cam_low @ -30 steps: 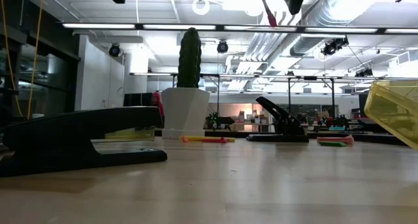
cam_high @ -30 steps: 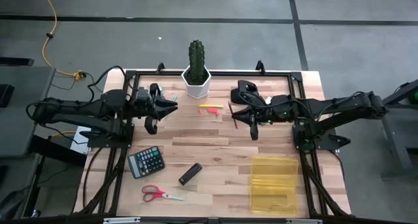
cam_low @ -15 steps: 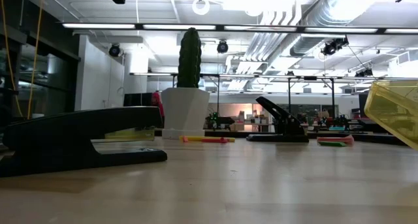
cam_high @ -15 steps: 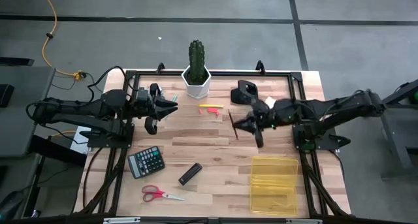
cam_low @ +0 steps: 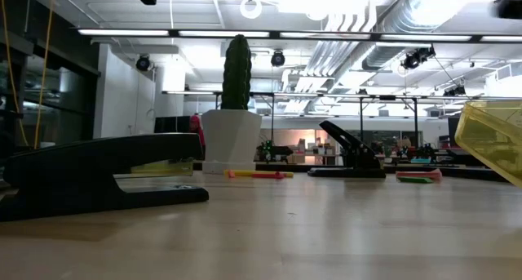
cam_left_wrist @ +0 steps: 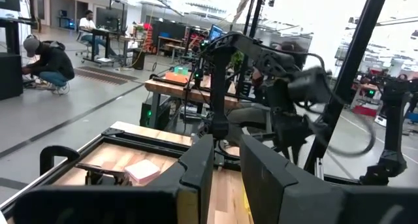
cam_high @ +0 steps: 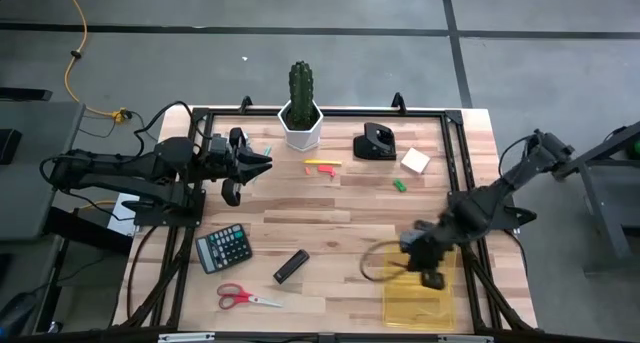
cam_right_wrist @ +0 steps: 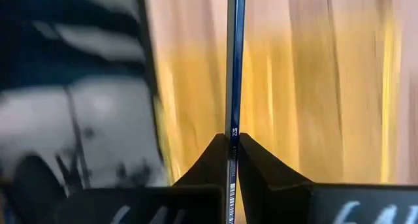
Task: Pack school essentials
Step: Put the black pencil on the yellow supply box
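**benchnewb:** So you've got the pen, how do you get it into the tray cleanly?

**me:** My right fingers (cam_high: 425, 265) are closed tight on a thin dark pen (cam_right_wrist: 233, 67). It's pinched right at the tips and sticks straight out ahead of them. The yellow tray (cam_high: 400, 301) is directly below and ahead of the fingers, so the pen is already over the right spot.

My take on doing it well:
- Get the whole pen inside the tray's walls before letting go. It reaches well past my fingertips, so the far end is what would clip the rim.
- Go low first, then open. Dropped from high up, a thin pen will probably bounce or roll.
- Lay it along the tray's long side so there's room for the rest.

**benchnewb:** And the other arm?

**me:** My left fingers (cam_high: 250, 163) hang over the far-left end of the bench (cam_high: 330, 223), a little apart, and I can't see anything between them. They're well away from the tray, so no clash.

Plenty is left to pack, all well away from my right fingers:
- the red scissors (cam_high: 243, 298)
- the sticky pad (cam_high: 415, 161)
- a green marker (cam_high: 399, 184)
- the yellow and red pens (cam_high: 322, 165)
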`<action>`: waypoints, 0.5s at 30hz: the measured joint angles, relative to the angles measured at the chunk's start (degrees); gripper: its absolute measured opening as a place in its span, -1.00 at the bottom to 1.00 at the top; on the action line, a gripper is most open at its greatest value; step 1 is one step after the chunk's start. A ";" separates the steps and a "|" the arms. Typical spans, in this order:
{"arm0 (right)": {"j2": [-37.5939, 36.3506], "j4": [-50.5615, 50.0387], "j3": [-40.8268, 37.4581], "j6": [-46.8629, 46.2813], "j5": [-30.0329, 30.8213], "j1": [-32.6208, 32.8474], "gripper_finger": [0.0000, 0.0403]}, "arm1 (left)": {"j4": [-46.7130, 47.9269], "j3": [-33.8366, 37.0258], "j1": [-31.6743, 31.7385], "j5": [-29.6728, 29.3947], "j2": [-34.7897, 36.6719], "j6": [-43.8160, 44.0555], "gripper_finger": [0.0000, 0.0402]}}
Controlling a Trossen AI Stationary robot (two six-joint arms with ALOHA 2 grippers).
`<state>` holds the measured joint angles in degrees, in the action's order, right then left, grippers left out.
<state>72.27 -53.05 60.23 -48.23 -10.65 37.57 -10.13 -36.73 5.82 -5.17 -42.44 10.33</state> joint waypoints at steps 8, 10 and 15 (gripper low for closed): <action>-1.40 -0.97 -7.53 -6.80 -6.59 4.15 -1.00 | 0.00 0.00 0.00 -0.17 -0.02 0.00 -0.68; -1.34 3.27 -9.55 -7.38 -5.78 2.99 -1.00 | 0.00 0.00 0.02 -0.43 0.00 0.00 -0.68; 0.15 5.50 -12.31 -5.43 -5.83 -0.62 -1.00 | -0.02 0.00 0.02 -1.47 -0.01 -0.02 -0.68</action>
<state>72.42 -47.55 47.92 -53.66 -16.48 36.95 -10.15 -36.73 5.85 -6.64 -42.45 10.31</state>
